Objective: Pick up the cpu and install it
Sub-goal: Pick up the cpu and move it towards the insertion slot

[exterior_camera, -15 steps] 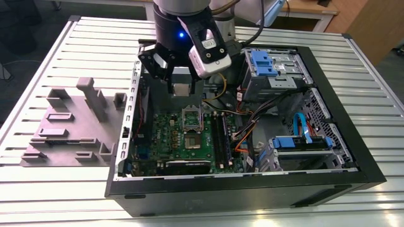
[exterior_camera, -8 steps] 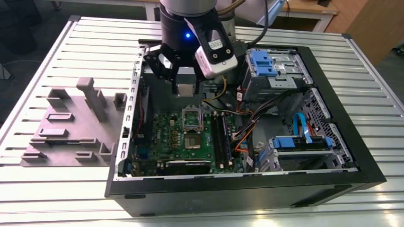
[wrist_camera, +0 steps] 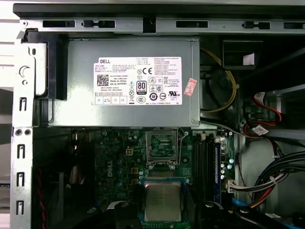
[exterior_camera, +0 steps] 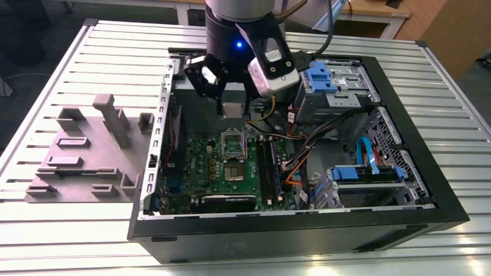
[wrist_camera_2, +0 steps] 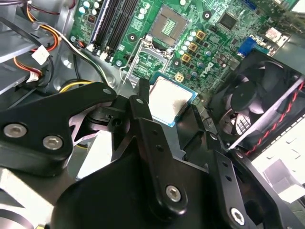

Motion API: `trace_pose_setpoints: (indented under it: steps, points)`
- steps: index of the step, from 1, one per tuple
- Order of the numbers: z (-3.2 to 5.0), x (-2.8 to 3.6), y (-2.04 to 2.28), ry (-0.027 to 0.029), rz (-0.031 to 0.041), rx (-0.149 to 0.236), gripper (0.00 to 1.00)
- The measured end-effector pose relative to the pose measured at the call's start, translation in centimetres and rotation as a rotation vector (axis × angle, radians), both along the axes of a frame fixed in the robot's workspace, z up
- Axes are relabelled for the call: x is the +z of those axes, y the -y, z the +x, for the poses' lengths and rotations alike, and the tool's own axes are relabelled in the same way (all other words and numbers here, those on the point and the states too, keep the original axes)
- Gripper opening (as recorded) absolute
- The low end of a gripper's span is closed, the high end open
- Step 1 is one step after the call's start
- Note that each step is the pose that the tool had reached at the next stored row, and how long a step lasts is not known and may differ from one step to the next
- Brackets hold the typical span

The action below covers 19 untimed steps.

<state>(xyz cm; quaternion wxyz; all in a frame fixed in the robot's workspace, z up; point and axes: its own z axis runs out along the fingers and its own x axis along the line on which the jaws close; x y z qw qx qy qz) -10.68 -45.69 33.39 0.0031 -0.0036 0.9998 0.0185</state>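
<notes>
hand (wrist_camera_2: 167,109): clamped on the cpu's edges, nothing else in it
cpu (wrist_camera_2: 170,98): up in the air over the motherboard (wrist_camera_2: 217,36), not in the open socket (wrist_camera_2: 169,21) yet
risk: coming down skewed probably bent pins
other risk: thin edge grip, a slip dropped it onto the board

Arm tube (exterior_camera: 238,8): silver-grey cylinder.
Wrist housing (exterior_camera: 226,40): black, round, with a lit blue indicator light (exterior_camera: 239,44).
Camera module (exterior_camera: 270,63): white and grey block, side-mounted.
Cable (exterior_camera: 332,26): black, single run.
Gripper (exterior_camera: 231,104): matte black linkage plates with rounded ends and silver screw heads (wrist_camera_2: 172,192).
</notes>
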Motion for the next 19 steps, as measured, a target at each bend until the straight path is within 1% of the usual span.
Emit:
trace_pose_setpoints:
  steps: [6,8,14,19]
  points:
    - [0.04,-0.01,0.04,0.0000,-0.0001,0.000,0.47]
    - [0.04,-0.01,0.15,0.0000,-0.0002,0.000,0.47]
    - [0.04,-0.01,0.67,0.0000,-0.0012,0.000,0.47]
    - [0.04,-0.01,0.72,0.0000,-0.0017,0.000,0.47]
